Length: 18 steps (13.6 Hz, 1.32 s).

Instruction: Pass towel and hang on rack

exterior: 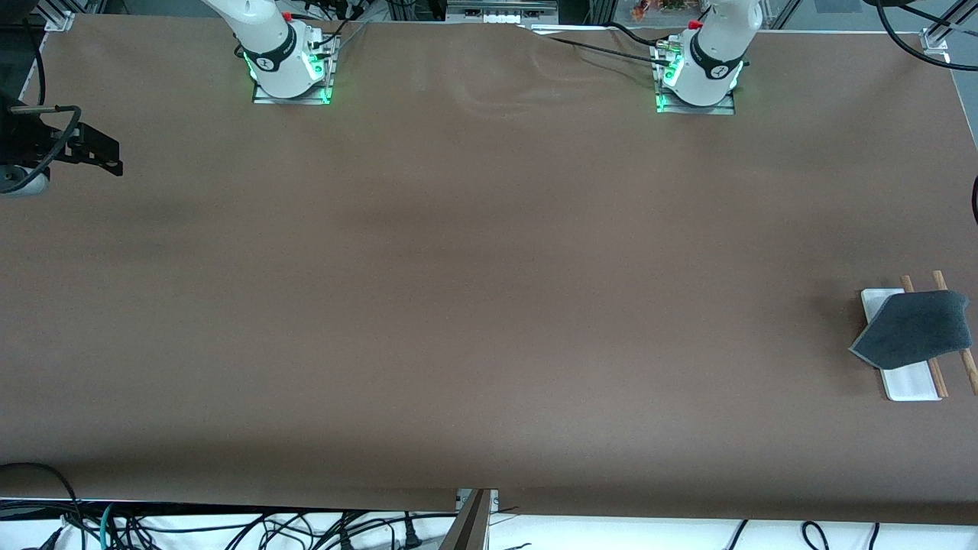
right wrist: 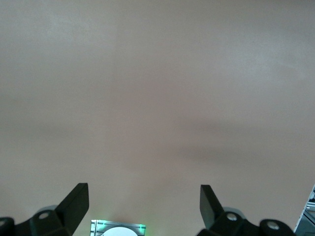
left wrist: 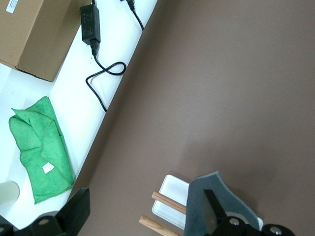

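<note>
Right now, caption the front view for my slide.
Towel draped over the rack at the left arm's table end; no gripper touches it.

Towels, dark grey: one (exterior: 917,328)
Racks: one (exterior: 909,386)
Wooden rods on the rack: two (exterior: 969,370)
White base of the rack: one
Green cloths: one (left wrist: 39,147)
Cardboard boxes: one (left wrist: 37,34)
Black power adapters with cable: one (left wrist: 90,22)
Robot arm bases: two (exterior: 286,65)

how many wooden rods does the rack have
2: both slant side by side over the rack's white base at the left arm's end of the table, one rod, the other rod, the towel draped across their middles.
</note>
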Available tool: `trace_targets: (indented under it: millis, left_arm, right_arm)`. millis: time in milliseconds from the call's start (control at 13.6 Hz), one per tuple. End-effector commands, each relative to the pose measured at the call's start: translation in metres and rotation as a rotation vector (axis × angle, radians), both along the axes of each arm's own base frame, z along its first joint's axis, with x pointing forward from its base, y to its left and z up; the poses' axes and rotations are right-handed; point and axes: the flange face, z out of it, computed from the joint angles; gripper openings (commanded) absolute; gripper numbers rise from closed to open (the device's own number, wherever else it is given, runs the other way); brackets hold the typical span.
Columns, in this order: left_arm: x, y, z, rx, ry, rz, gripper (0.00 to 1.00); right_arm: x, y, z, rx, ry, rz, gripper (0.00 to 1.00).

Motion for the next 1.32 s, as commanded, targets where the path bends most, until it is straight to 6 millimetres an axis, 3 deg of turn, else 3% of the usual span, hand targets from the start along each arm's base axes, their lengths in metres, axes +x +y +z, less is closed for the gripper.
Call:
trace_targets:
  millis: [0, 220, 514, 734, 880, 1247]
  left_arm:
    - [-0.034, -0.049, 0.033, 0.038, 0.06, 0.146, 1.0]
    - [-0.059, -0.103, 0.054, 0.06, 0.076, 0.302, 1.0]
    - [-0.097, -0.147, 0.067, 0.016, 0.09, 0.472, 1.0]
    - [-0.132, -0.188, 0.072, -0.037, 0.127, 0.702, 1.0]
    - [-0.149, -0.206, 0.07, -0.06, 0.144, 0.805, 1.0]
    - [-0.166, -0.22, 0.064, -0.1, 0.289, 1.053, 1.0]
  right_arm:
    - [0.002, 0.002, 0.004, 0.015, -0.003, 0.004, 1.0]
    - [0.002, 0.001, 0.004, 0.015, -0.003, 0.002, 1.0]
    - [0.002, 0.0, 0.004, 0.014, -0.003, 0.001, 1.0]
    - [0.003, 0.0, 0.004, 0.015, -0.001, 0.002, 1.0]
    - [0.003, 0.0, 0.004, 0.014, -0.001, 0.002, 1.0]
    - [0.003, -0.001, 0.004, 0.015, -0.001, 0.001, 1.0]
